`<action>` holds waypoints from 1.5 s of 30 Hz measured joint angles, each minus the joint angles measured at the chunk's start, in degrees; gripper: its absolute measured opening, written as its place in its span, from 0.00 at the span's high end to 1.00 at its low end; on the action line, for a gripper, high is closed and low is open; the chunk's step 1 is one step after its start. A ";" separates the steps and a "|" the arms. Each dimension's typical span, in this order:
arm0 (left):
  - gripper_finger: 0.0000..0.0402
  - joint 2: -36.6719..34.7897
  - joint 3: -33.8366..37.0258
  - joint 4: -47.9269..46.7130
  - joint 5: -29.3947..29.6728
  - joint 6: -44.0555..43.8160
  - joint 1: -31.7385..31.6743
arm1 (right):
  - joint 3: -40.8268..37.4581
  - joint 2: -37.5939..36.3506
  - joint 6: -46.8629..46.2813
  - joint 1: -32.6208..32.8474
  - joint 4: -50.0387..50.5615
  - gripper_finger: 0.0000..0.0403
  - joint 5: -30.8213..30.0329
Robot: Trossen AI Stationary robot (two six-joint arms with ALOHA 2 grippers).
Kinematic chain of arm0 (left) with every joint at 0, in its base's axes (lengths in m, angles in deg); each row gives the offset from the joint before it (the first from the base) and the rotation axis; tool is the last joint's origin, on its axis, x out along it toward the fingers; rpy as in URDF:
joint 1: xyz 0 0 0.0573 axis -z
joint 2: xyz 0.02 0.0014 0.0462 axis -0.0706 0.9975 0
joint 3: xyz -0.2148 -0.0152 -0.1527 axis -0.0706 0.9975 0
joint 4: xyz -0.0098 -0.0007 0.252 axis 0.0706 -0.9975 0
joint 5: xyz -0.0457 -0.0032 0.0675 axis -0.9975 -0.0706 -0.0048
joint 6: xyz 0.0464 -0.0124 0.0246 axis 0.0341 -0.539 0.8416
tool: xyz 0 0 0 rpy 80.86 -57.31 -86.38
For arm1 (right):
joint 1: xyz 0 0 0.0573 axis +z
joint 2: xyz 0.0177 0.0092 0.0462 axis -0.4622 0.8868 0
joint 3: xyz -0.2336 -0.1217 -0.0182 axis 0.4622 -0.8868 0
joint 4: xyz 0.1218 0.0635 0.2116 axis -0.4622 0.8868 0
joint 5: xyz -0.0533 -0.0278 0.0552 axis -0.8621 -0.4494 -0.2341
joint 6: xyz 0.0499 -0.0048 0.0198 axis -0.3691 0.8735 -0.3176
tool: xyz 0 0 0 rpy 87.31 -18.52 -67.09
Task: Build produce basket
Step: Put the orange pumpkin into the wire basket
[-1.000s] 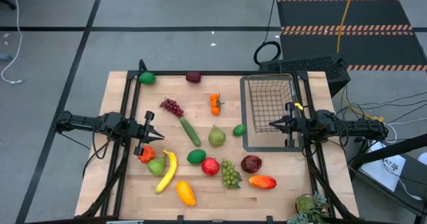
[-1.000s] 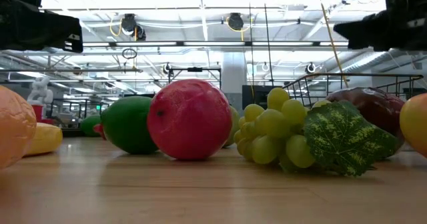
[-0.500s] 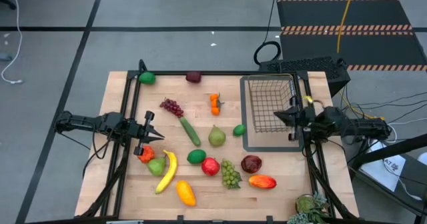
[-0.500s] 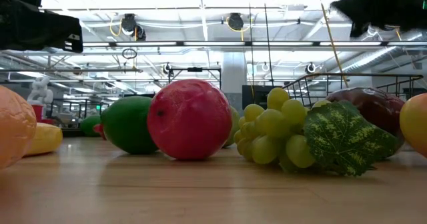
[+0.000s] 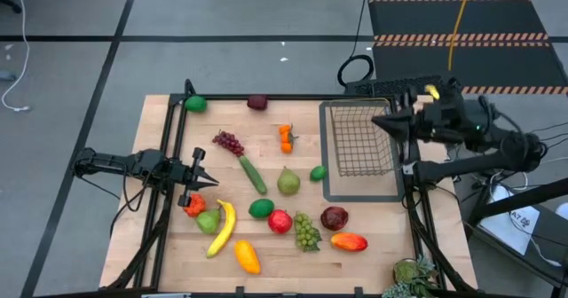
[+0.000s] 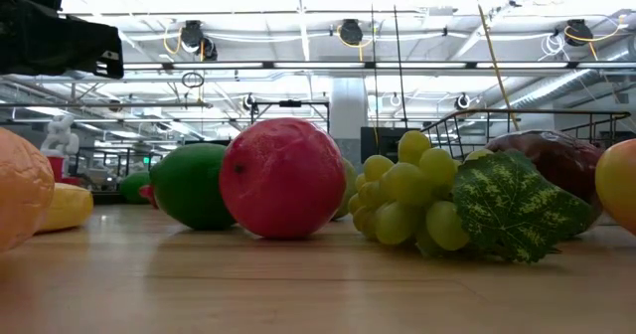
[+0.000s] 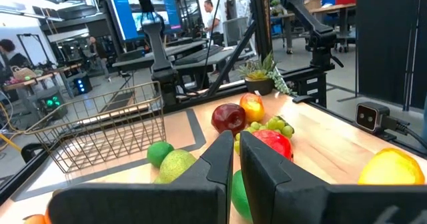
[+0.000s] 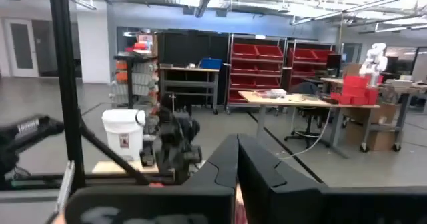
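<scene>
Basket (image 5: 361,140) sits empty at upper right of the desk (image 5: 160,245); produce (image 5: 288,182) is spread loose across centre and lower frame, none loaded yet. Right hand (image 5: 383,121) is shut, empty, raised above the basket's right side, still rising. Left hand (image 5: 206,179) is nearly shut, empty, parked centre-left. Low view misses the right hand.

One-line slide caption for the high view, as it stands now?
Toy produce scattered on the table, wire basket empty; left gripper shut near the banana, right gripper shut high over the basket's right side.
</scene>
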State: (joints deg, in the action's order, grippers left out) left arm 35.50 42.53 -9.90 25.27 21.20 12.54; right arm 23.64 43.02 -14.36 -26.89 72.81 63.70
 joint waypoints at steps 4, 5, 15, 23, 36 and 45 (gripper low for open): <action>0.92 -0.02 0.01 0.00 0.00 0.01 0.01 | 13.80 9.36 -0.86 0.00 9.26 1.00 -0.08; 0.92 -0.02 0.02 -0.02 0.01 0.00 0.01 | 17.02 11.50 -1.41 0.00 11.51 1.00 -0.10; 0.92 -0.02 0.01 0.49 0.00 0.00 0.01 | 42.18 26.95 -9.52 0.00 28.99 1.00 -0.21; 0.92 -0.01 0.01 0.96 0.00 0.02 0.00 | 52.79 32.99 -9.56 -0.04 37.56 1.00 -1.52; 0.92 0.08 -0.02 9.08 4.13 -12.87 -0.02 | 52.92 33.11 -8.91 -0.07 37.69 1.00 -3.62; 0.92 4.72 -9.44 4.33 16.67 -23.56 -0.27 | 52.92 33.11 -7.51 -1.05 41.03 1.00 -3.69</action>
State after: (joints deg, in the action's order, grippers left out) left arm 40.22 33.09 -5.57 41.94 -2.36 12.28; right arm 76.57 76.12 -21.87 -27.94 113.85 60.01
